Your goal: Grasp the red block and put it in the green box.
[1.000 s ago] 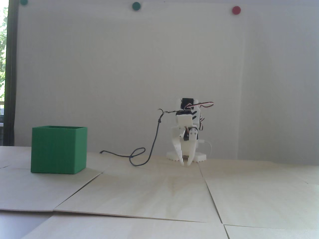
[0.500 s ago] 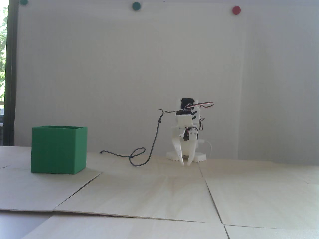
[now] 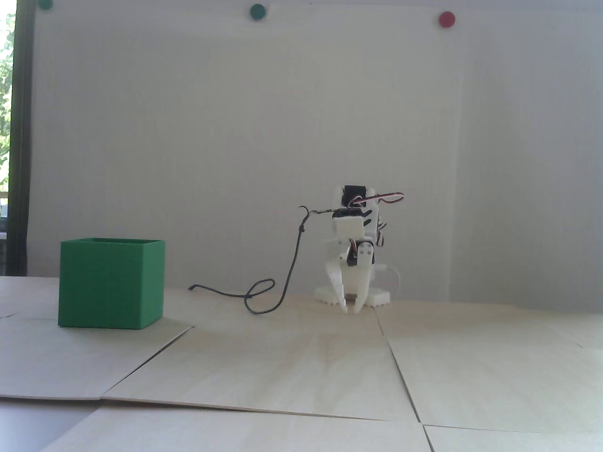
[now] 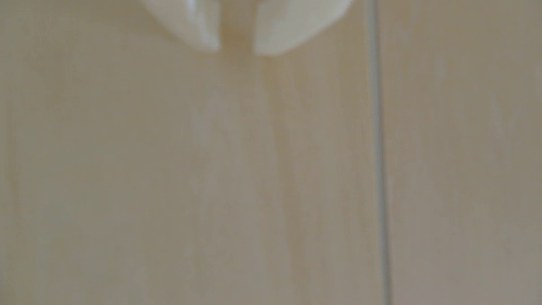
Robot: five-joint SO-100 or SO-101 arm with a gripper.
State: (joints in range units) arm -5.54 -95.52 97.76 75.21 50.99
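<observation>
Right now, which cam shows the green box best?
The fixed view: the green box stands whole at left on the wooden table, open top rim visible, well left of the hand. The wrist view shows none of it, only blurred tabletop and the hand's tips.

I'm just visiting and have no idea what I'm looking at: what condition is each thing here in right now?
tool: pointing down at the table, tips shut, nothing between them.
green box: upright on the table, top open; inside hidden from this angle.
red block: not visible in either view.
black cable: loose, looped on the table, running up to the arm.
</observation>
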